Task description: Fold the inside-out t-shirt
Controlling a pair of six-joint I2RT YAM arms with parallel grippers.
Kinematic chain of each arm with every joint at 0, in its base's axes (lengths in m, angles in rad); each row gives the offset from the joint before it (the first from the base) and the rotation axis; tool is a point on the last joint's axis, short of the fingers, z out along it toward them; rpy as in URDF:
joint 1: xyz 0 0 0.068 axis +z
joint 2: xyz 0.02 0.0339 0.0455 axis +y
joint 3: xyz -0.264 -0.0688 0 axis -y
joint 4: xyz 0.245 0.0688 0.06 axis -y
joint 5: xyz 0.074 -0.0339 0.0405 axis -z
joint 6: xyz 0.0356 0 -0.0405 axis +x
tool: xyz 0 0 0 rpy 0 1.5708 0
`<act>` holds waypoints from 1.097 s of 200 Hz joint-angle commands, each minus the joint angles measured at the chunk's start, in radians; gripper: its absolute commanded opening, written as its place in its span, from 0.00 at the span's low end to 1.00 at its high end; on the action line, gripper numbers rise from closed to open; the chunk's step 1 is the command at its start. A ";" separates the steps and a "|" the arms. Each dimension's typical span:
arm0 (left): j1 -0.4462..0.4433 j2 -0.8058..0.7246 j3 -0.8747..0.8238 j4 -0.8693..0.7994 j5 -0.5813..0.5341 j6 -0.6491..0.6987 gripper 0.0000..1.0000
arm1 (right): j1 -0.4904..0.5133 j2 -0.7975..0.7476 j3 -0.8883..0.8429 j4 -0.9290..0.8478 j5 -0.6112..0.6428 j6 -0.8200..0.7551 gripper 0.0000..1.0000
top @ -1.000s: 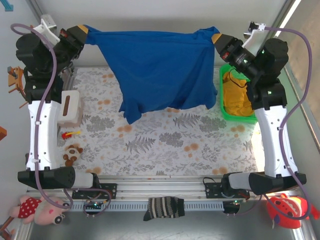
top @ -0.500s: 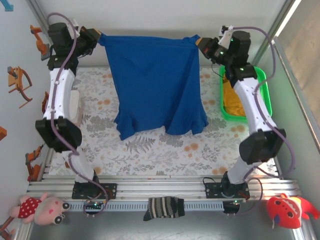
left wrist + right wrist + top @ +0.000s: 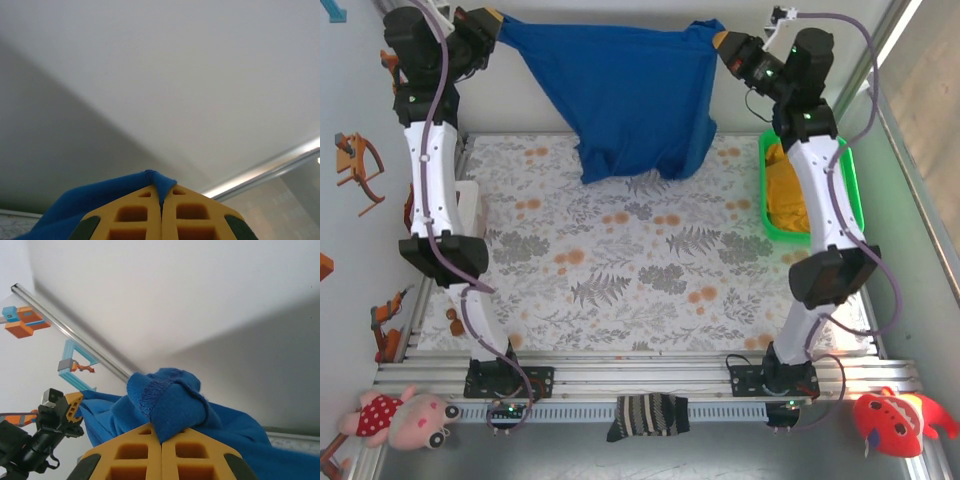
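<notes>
The royal-blue inside-out t-shirt [image 3: 625,95] hangs stretched between both grippers high above the table's far edge, its lower hem bunched over the floral cloth. My left gripper [image 3: 492,20] is shut on its left top corner; the left wrist view has the blue cloth [image 3: 100,197] pinched between the yellow fingers [image 3: 132,215]. Holding the right top corner, my right gripper [image 3: 725,42] is shut too, with a bunched seam of the t-shirt [image 3: 172,405] over its fingers [image 3: 135,450].
A green bin [image 3: 851,195] with a mustard-yellow garment [image 3: 786,195] stands at the table's right side. A dark striped sock [image 3: 647,415] lies on the near rail. Soft toys [image 3: 400,418] sit at the near corners. A white box [image 3: 472,215] is partly behind the left arm.
Both arms have sunk slightly and reached toward the far wall, carrying the t-shirt farther back. Its hem has moved from mid-table to the far edge. Both grips stayed shut.
</notes>
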 commanded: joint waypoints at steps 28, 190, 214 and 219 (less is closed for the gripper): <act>-0.026 -0.323 -0.740 0.247 0.066 0.115 0.00 | -0.008 -0.263 -0.762 0.255 0.112 -0.054 0.00; -0.153 -0.693 -1.710 -0.055 -0.195 0.485 0.00 | 0.154 -0.314 -1.208 -0.127 0.456 -0.424 0.58; -0.152 -0.686 -1.694 -0.061 -0.207 0.485 0.00 | 0.155 -0.168 -1.067 -0.183 0.460 -0.491 0.59; -0.152 -0.684 -1.691 -0.060 -0.208 0.483 0.00 | 0.154 -0.139 -1.043 -0.193 0.462 -0.501 0.59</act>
